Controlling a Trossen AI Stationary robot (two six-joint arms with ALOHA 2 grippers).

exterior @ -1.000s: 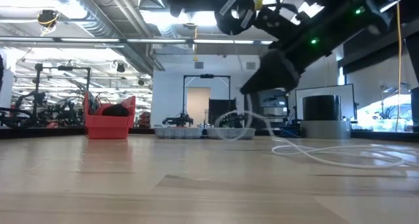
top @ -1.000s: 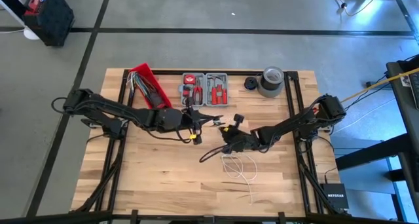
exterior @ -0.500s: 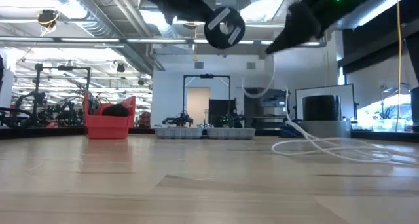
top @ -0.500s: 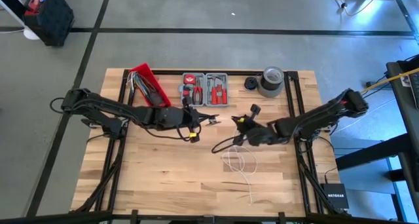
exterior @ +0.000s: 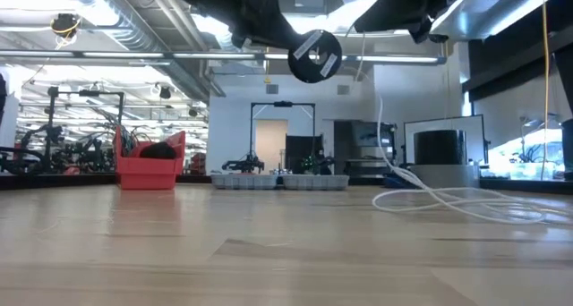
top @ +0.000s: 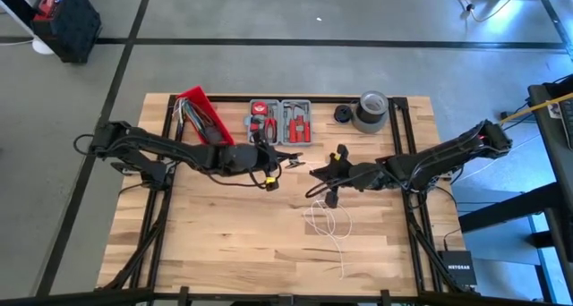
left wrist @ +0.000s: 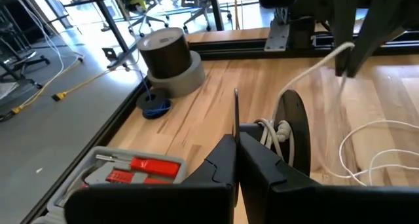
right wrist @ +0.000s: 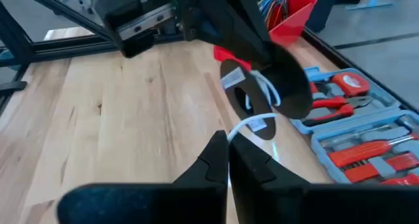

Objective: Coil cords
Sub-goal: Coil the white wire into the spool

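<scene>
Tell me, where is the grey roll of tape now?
In the high view the grey roll of tape stands at the table's far edge, right of centre, beside the grey tool case.

**Crowded back edge and centre, open wood at the front**

Along the table's far edge stand a red bin, a grey tool tray and a grey tape roll, leaving narrow gaps between them. Both arms meet mid-table, the left gripper and right gripper close together, blocking the centre. Loose loops of white cord lie just in front of them. The table is bare wood at both front corners.
</scene>
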